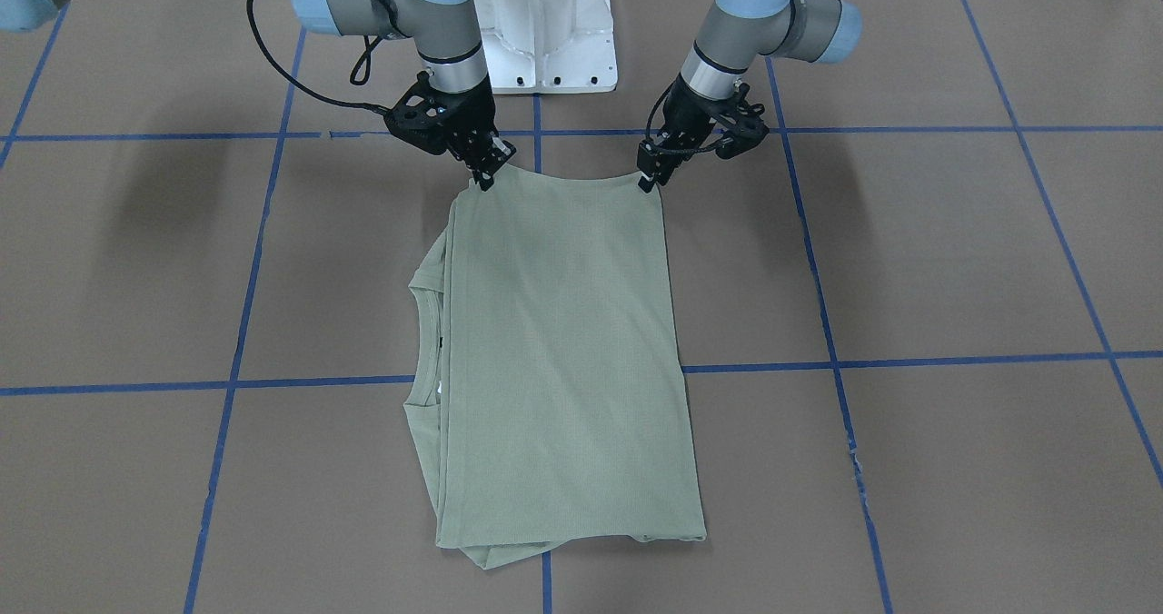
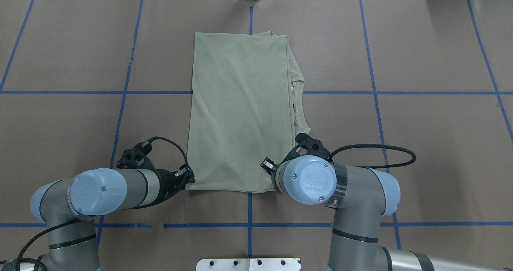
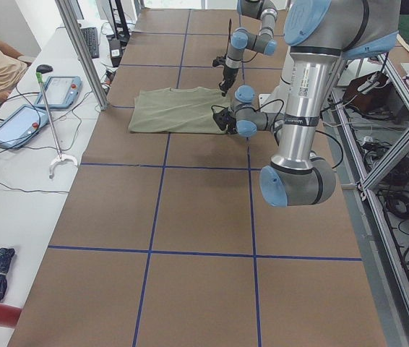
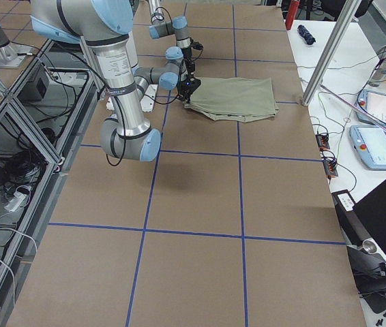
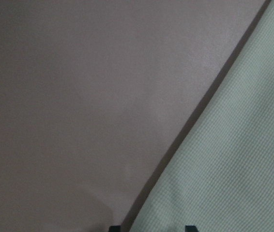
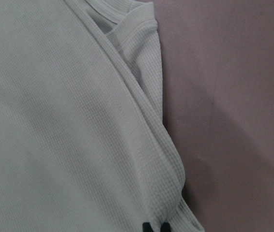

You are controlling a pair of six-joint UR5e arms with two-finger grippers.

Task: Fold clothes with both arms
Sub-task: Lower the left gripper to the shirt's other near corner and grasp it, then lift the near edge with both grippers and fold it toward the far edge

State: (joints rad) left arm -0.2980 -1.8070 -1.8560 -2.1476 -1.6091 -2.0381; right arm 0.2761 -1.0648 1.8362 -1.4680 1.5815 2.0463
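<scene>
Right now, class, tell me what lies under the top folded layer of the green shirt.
Lower layers of the shirt peek out along one long edge, with the round neckline. How the sleeves lie underneath is covered, as is the table beneath.

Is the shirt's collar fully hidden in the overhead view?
No, the collar peeks out from the folded shirt along one long edge.

A robotics lab: the left arm and right arm rise from a white base at a brown table gridded with blue tape; metal framing, loose cables, control tablets alongside.
</scene>
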